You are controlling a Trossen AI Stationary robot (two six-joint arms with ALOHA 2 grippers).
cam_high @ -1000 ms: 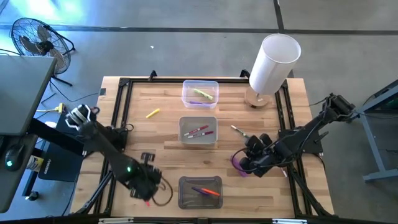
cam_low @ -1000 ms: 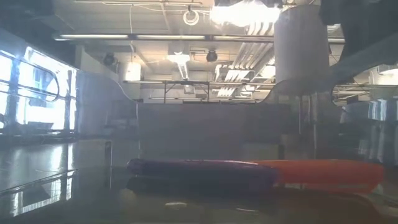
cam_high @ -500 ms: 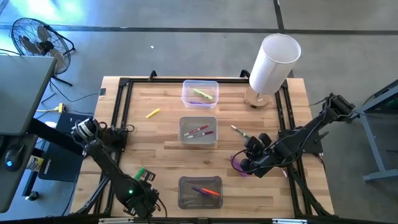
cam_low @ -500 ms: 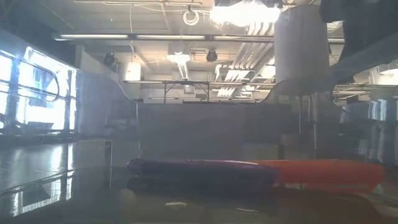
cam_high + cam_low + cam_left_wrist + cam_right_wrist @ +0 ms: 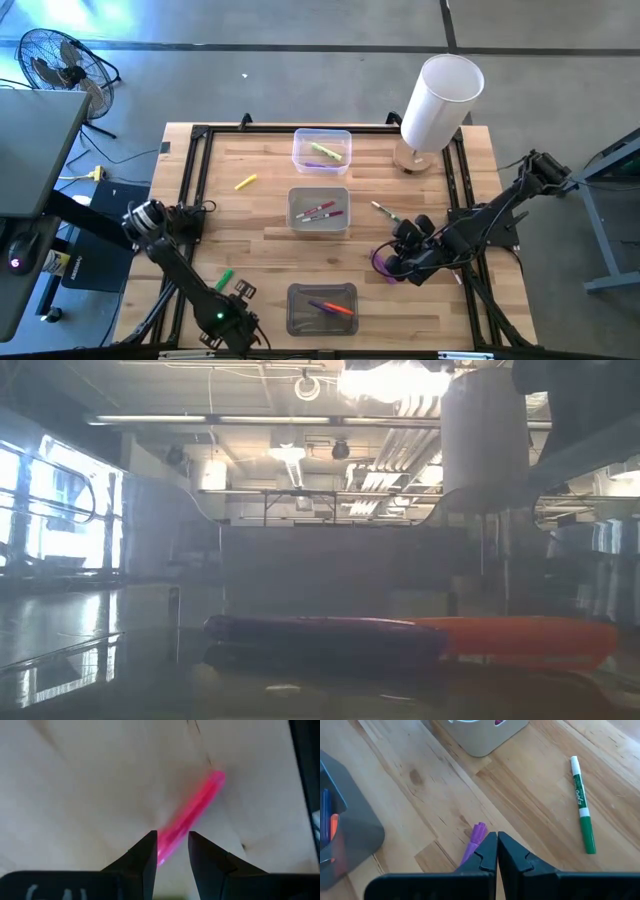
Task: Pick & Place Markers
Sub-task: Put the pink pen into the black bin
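Left wrist view: left gripper [image 5: 171,851] low over pink marker [image 5: 190,815], fingers parted, straddling near end; axis runs diagonally away. Right gripper [image 5: 497,851] pinched closed beside purple marker [image 5: 473,843], empty.

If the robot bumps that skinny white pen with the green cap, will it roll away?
Probably, a little. The slim white marker with the green cap looks round and smooth, lying flat on the bare wooden table, so a sideways nudge would likely roll it. It seems light and stiff, so it should lift without bending, though its thin body might slip.
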